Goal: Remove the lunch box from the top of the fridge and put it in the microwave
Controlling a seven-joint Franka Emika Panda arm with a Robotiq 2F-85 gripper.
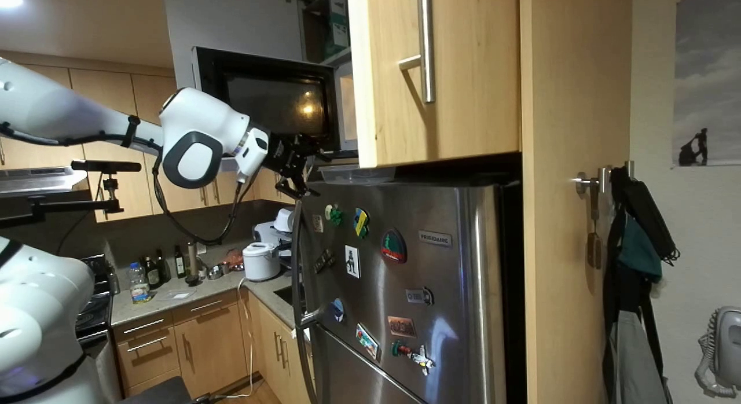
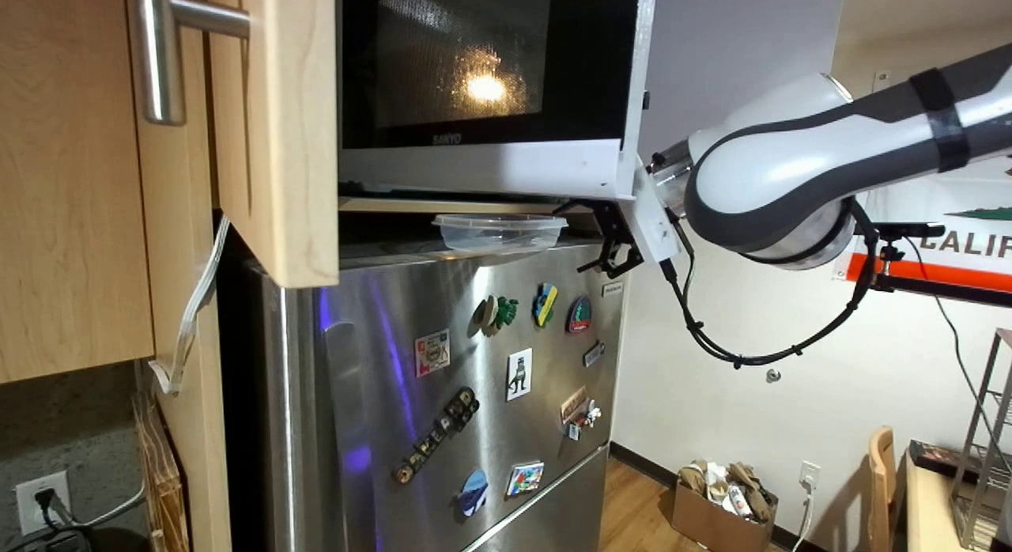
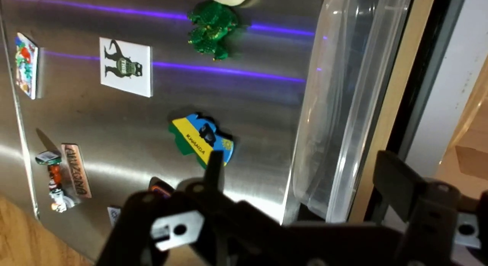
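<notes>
Your gripper (image 3: 300,159) is at the upper front of the stainless-steel fridge (image 1: 451,288), its fingers (image 3: 396,176) spread wide apart. The clear plastic lunch box (image 2: 500,232) sits upright on top of the fridge, at the front edge, beneath the wooden shelf (image 2: 395,206) that carries the Sanyo microwave (image 2: 490,164). In the wrist view you have one finger in front of the fridge, overlapping the Rwanda magnet (image 3: 202,138), and the other alongside the shelf; the near end of the lunch box shows between them. Whether either finger touches it, you cannot tell from these views. Above, the microwave door (image 1: 266,97) stands open, and a strip of its lit interior (image 1: 348,99) shows at the edge in an exterior view. There a light wooden cabinet door (image 1: 463,74) with a steel bar handle (image 1: 427,45) hides much of the microwave. On the front of the fridge you have an Arizona magnet (image 3: 77,170) low down and a white dinosaur magnet (image 3: 126,66) a little higher. Well apart from your gripper, a white lidded cooker (image 1: 261,262) and a blue-capped bottle (image 1: 139,283) stand on the counter (image 1: 223,284), and a cardboard box (image 2: 715,524) packed with odds and ends stands on the wooden floor (image 2: 636,516).
</notes>
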